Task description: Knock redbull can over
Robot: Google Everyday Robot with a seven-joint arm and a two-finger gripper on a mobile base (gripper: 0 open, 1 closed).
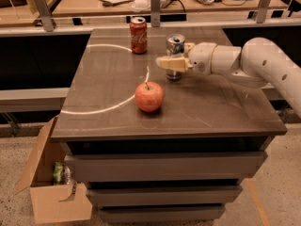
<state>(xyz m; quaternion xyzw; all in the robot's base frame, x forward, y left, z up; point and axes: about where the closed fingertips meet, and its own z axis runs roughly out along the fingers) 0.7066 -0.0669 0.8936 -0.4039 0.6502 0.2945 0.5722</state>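
the gripper (167,62) hangs low over the desk (211,112), reaching in from the right on a white arm (263,62). it sits right against the front of the redbull can (175,43); it is about half open. the one redbull can stands upright toward the desk's back, its lower part hidden by the gripper. one red coca-cola can (138,28) stands upright near it to the left, apart. one red apple (149,96) rests nearer the front. a white curved line (110,108) crosses the dark brown top. an open cardboard box (54,199) sits on the speckled floor at left; a cluttered counter (84,4) runs behind.
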